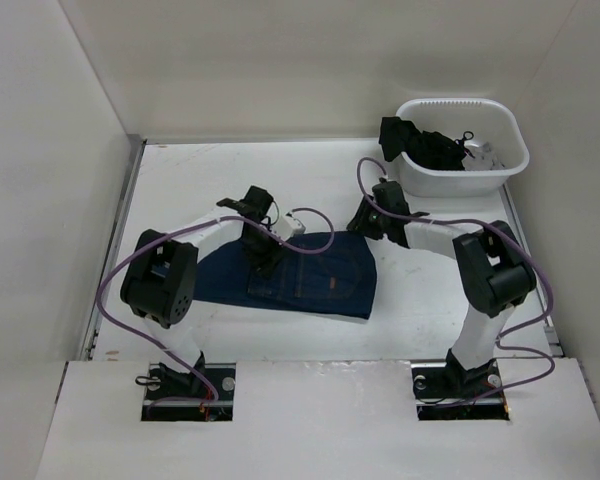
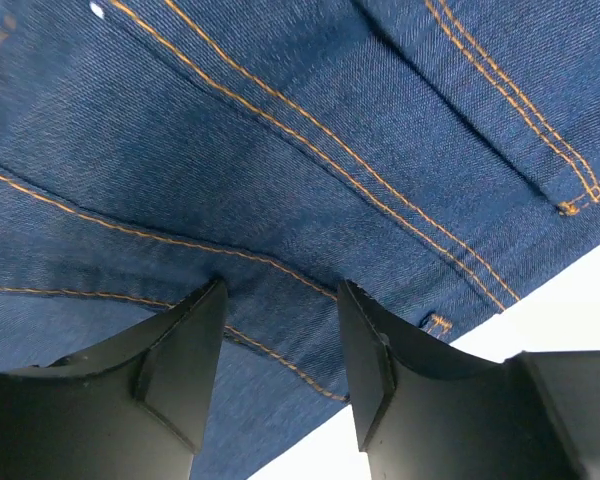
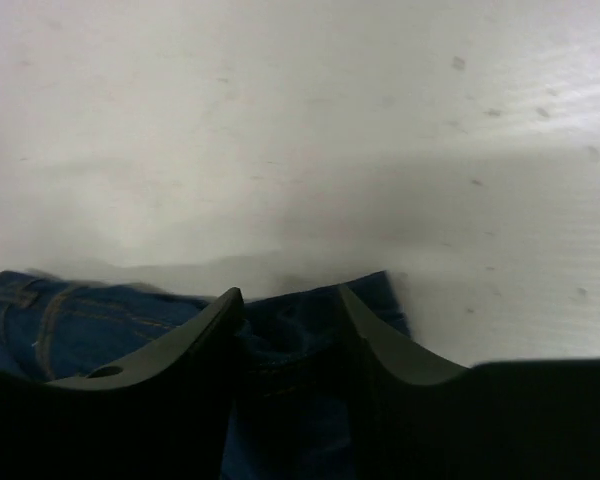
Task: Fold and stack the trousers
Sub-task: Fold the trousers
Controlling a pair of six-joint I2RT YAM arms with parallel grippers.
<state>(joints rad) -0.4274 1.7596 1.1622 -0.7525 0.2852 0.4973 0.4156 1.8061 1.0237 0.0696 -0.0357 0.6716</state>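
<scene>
The trousers [image 1: 315,275], dark blue jeans with orange stitching, lie folded flat in the middle of the table. My left gripper [image 1: 263,252] is down on their upper left part. In the left wrist view its jaws [image 2: 280,290] stand apart, tips pressed on flat denim [image 2: 310,130], with a seam and the cloth's edge running between them. My right gripper [image 1: 365,222] is at the trousers' far right corner. There, in the right wrist view, the denim corner [image 3: 375,300] bunches up between the jaws [image 3: 290,295] and fills the gap, touching both fingers.
A white basket [image 1: 510,165] stands at the back right, with a black garment [image 1: 420,145] hanging over its left rim. White walls close in the table on the left, back and right. Purple cables loop beside both arms.
</scene>
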